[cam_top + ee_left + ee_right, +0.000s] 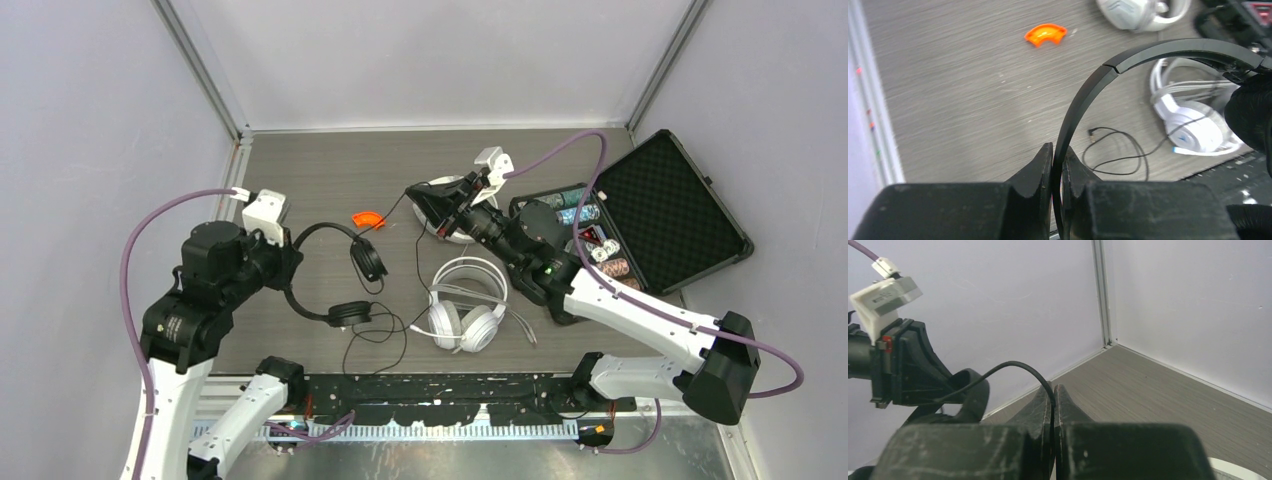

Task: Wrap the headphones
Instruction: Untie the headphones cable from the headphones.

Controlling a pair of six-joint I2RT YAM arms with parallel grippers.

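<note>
Both grippers hold the black headphones (pixel 367 258)
The left gripper (pixel 1058 152) squeezes the headband (pixel 1083 95) near the table's (pixel 300 170) left edge. The right gripper (pixel 1054 390), off to its right, pinches the black cord (pixel 1018 365) running between them.

The top camera hangs high behind the arm bases at 6 o'clock and looks down over the whole table (pixel 330 170). The left wrist camera sits close behind the left gripper (pixel 1058 148), facing about 3 o'clock. With the top view it shares the black headphones (pixel 1083 100), orange piece (pixel 1045 34) and white headphones (pixel 1193 130). The right wrist camera, tight behind the right gripper (pixel 1053 388), faces roughly level toward the 10 o'clock corner and catches the left arm (pixel 903 365).
</note>
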